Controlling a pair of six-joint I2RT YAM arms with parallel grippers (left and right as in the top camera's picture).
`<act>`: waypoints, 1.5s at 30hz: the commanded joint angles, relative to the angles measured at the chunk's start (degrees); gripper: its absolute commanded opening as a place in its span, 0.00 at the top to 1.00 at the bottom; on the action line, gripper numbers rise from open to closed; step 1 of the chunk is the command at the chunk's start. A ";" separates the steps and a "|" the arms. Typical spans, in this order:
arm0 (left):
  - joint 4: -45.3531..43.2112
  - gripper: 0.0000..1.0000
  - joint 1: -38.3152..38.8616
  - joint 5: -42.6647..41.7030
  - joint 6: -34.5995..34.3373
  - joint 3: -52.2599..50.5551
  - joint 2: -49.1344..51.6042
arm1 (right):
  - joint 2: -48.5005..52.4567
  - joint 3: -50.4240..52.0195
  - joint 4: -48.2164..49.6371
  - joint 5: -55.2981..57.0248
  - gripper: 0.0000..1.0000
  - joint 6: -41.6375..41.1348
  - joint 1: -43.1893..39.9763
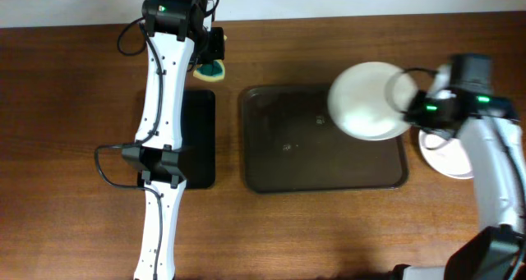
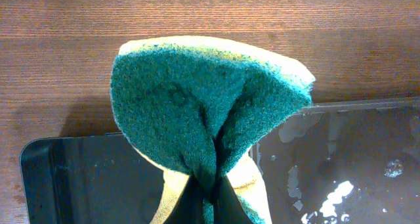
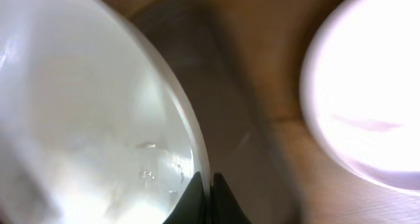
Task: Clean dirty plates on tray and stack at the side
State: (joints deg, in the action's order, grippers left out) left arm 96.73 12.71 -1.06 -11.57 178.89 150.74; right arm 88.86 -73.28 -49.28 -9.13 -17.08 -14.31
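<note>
My right gripper point(image 1: 408, 105) is shut on the rim of a white plate point(image 1: 366, 99) and holds it above the right end of the dark brown tray point(image 1: 312, 169). In the right wrist view the plate point(image 3: 85, 119) looks plain white and wet, clamped between my fingers point(image 3: 210, 184). More white plates point(image 1: 448, 153) sit on the table right of the tray, also in the right wrist view point(image 3: 367, 86). My left gripper point(image 1: 212, 62) is shut on a green and yellow sponge point(image 2: 203, 106), near the table's back, above the black tray's far corner.
A smaller black tray point(image 1: 196, 140) lies left of the brown tray, partly under my left arm; its dry surface shows in the left wrist view point(image 2: 79, 178). The brown tray holds water spots and no plates.
</note>
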 commanded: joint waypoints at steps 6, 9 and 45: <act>0.00 1.00 -0.13 0.83 0.96 0.94 -2.36 | 1.38 6.03 3.19 5.31 0.96 -3.37 -29.83; 0.00 1.00 -0.13 0.83 0.98 0.94 -2.36 | 3.93 9.33 8.15 7.02 0.96 -3.37 -31.19; -18.45 0.00 -8.98 -0.07 -0.59 -62.60 -34.91 | 9.14 -18.40 -15.65 -5.99 0.01 11.63 -10.45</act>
State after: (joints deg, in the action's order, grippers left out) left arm 76.86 3.60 -0.32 -12.49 108.88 125.56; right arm 98.61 -86.89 -62.87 -13.56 -7.92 -24.93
